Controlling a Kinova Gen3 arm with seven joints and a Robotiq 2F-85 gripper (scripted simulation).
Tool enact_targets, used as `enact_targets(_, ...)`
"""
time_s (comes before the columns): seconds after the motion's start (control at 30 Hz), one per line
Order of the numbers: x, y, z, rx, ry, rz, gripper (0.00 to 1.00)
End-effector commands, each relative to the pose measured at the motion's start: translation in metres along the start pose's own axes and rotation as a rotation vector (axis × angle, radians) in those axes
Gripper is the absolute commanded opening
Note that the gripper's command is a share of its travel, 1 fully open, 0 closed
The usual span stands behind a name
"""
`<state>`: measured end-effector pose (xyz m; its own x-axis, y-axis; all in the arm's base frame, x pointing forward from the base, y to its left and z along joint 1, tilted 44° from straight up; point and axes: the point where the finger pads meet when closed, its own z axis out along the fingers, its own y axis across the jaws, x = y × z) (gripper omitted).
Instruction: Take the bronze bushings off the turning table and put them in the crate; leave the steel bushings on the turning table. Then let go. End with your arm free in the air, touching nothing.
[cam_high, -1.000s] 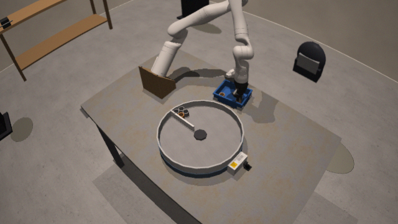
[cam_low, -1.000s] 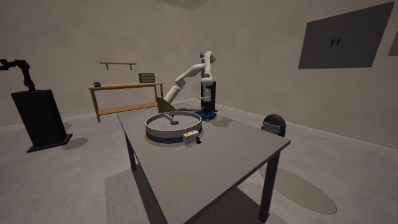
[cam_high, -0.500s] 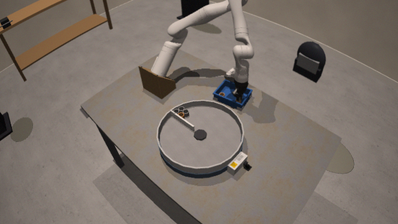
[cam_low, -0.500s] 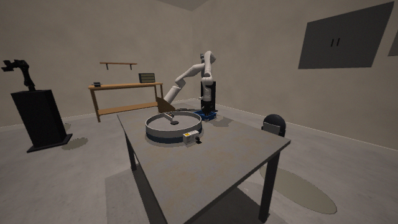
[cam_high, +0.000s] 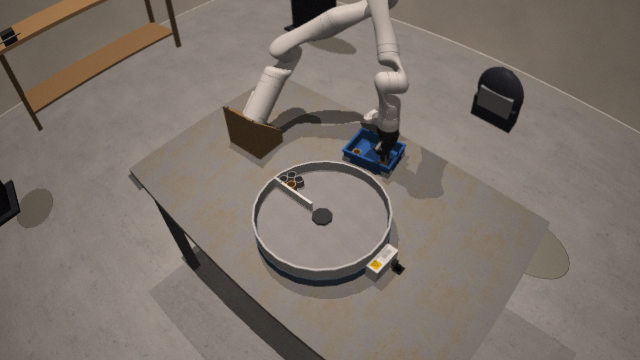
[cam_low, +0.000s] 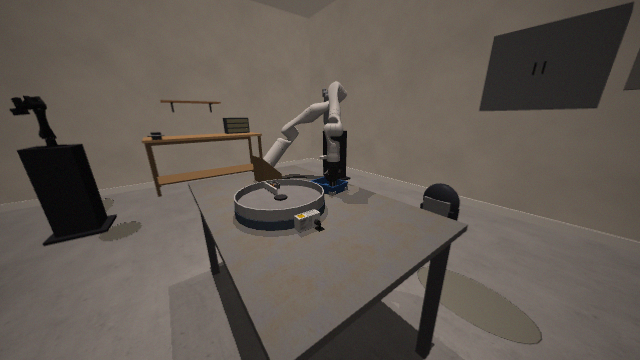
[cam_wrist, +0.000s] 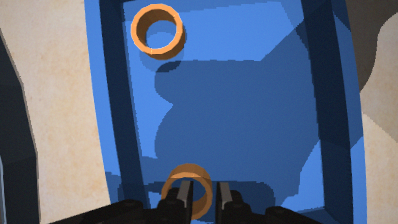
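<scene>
Top, unlike wrist: bronze bushing (cam_high: 291, 185) (cam_low: 273, 184) beside steel bushings (cam_high: 299, 182) (cam_low: 276, 185).

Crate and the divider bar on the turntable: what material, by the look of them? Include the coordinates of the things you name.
Blue crate (cam_high: 351, 156) (cam_wrist: 97, 100): probably molded plastic, satin; even saturated color through walls and floor, no grain or metallic glare. Divider bar (cam_high: 295, 194): could be painted metal or plastic, matte; plain off-white, straight edges, no sheen. Can't tell which.
</scene>
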<state>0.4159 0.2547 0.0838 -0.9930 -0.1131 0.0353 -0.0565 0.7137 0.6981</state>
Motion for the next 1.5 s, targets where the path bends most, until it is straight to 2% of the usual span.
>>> enact_targets(0.0, -0.001, 0.000, -0.004, 0.001, -0.004, 0.000, 0.16)
enact_targets(1.0, -0.001, 0.000, -0.010, 0.000, -0.004, 0.000, 0.16)
enact_targets(1.17, -0.001, 0.000, -0.063, 0.001, -0.004, 0.000, 0.16)
enact_targets(1.47, -0.001, 0.000, -0.063, 0.001, -0.004, 0.000, 0.16)
